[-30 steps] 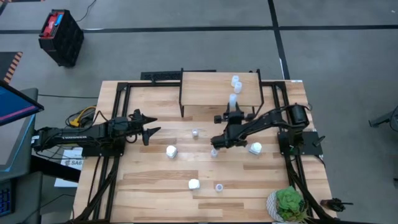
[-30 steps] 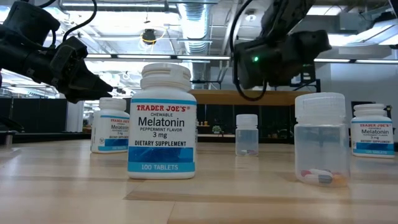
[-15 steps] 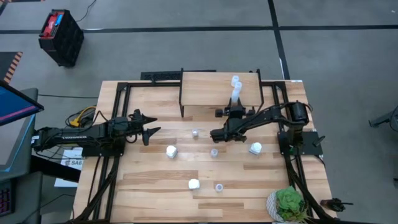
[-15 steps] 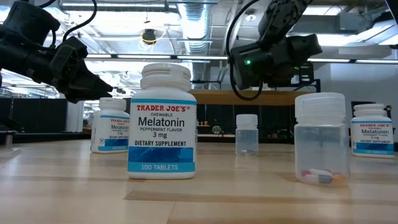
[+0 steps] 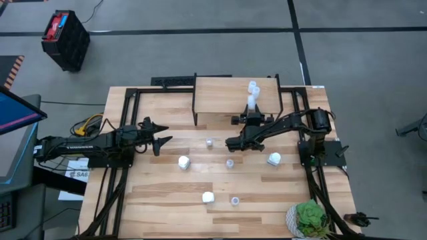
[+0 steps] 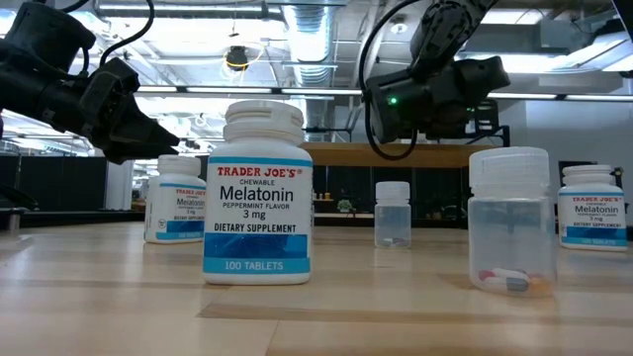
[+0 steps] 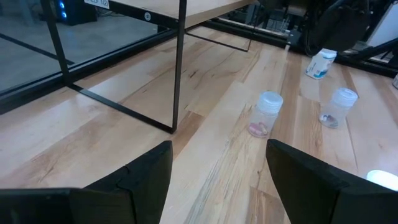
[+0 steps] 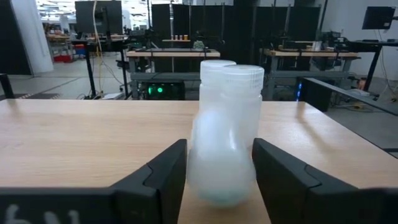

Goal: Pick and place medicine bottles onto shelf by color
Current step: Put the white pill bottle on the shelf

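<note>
At the shelf's (image 5: 220,90) near edge, right tool (image 8: 217,180) flanks a translucent bottle (image 8: 225,134).

I work in a robotics lab or workshop. Around my wooden worktop (image 5: 167,193) the floor (image 5: 167,47) is grey with dark tape lines. Behind it I see black benches (image 8: 171,59), a rack with a green light (image 8: 159,90), and open ceiling ducts (image 6: 307,30).

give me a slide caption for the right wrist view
Right claw straddling a translucent bottle on the shelf, two more bottles right behind it.
</note>
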Controlling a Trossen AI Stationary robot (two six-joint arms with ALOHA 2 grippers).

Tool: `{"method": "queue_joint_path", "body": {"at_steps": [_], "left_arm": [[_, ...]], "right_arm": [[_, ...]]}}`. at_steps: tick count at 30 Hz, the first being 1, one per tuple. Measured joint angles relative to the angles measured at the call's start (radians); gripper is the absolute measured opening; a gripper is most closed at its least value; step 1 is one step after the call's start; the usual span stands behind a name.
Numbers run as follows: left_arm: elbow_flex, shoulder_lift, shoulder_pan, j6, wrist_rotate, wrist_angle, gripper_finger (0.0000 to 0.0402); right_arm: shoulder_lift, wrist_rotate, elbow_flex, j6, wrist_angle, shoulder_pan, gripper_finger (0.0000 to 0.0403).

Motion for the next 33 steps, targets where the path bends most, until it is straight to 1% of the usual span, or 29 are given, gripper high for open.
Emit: {"method": "queue_joint_path", "body": {"at_steps": [7,11,13,15,17,19,21,24,28,30,33], "left_arm": [[0.000,0.000,0.000,-0.001,0.000,0.000,0.0247],[0.000,0.000,0.000,-0.001,0.000,0.000,0.0247],[0.000,0.000,0.000,-0.001,0.000,0.000,0.0247],[0.000,0.000,0.000,-0.001,0.000,0.000,0.0247],[0.000,0.000,0.000,-0.001,0.000,0.000,0.0247],[0.000,0.000,0.000,-0.002,0.000,0.000,0.0247],[0.000,0.000,0.000,-0.002,0.000,0.000,0.0247],[0.000,0.000,0.000,-0.003,0.000,0.000,0.0247],[0.000,0.000,0.000,-0.003,0.000,0.000,0.0247],[0.000,0.000,0.000,-0.003,0.000,0.000,0.0247],[0.000,0.000,0.000,-0.010,0.000,0.000,0.0247]], "right_arm": [[0.000,0.000,0.000,0.000,0.000,0.000,0.0215],[0.000,0.000,0.005,0.005,-0.010,0.026,0.0218],[-0.001,0.000,0.029,0.008,-0.042,0.054,0.0219],[-0.019,-0.003,0.065,0.008,-0.109,0.084,0.0218],[-0.049,-0.035,0.121,0.008,-0.193,0.110,0.0216],[-0.089,-0.110,0.188,-0.001,-0.321,0.122,0.0212],[-0.134,-0.204,0.264,-0.059,-0.416,0.115,0.0208],[-0.199,-0.402,0.380,-0.263,-0.473,0.075,0.0201],[-0.260,-0.709,0.496,-0.600,-0.412,-0.012,0.0194],[-0.277,-0.797,0.518,-0.732,-0.345,-0.052,0.0192],[-0.283,-0.864,0.525,-0.863,-0.269,-0.101,0.0188]]}}
